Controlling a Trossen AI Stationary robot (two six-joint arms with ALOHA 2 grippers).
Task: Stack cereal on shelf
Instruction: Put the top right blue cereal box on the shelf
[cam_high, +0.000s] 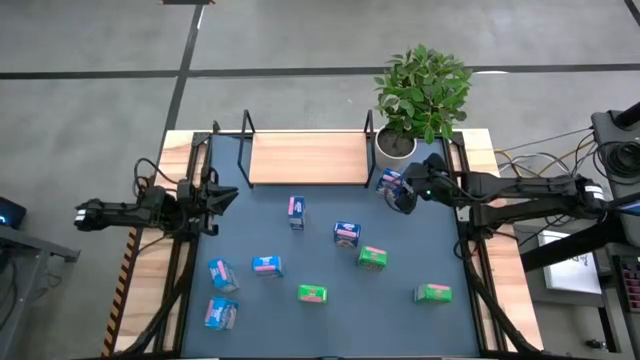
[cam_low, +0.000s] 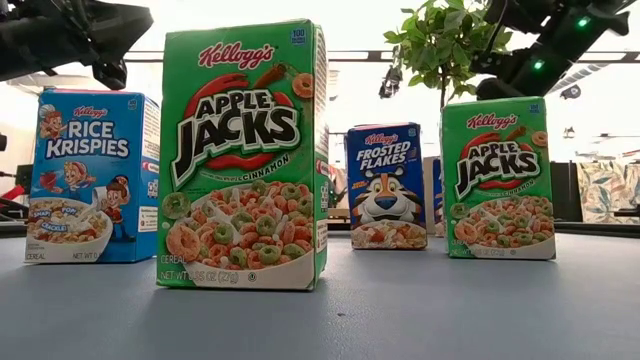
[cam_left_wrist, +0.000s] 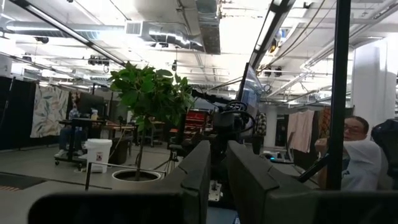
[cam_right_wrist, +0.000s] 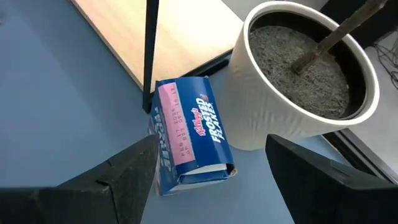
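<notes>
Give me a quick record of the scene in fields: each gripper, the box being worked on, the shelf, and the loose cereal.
right gripper: open, hovering over a box by the shelf's right end
target box: Frosted Flakes box, on the table beside the white plant pot
left gripper: waiting at the table's left edge
shelf: at the back, board bare
loose cereal: eight more boxes on the blue table

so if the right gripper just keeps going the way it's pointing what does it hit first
Most likely the Frosted Flakes box. The right gripper is open, and the box sits between its fingers, just ahead. The white plant pot is close beside the box, and the shelf lies beyond. Depth is hard to judge.
</notes>
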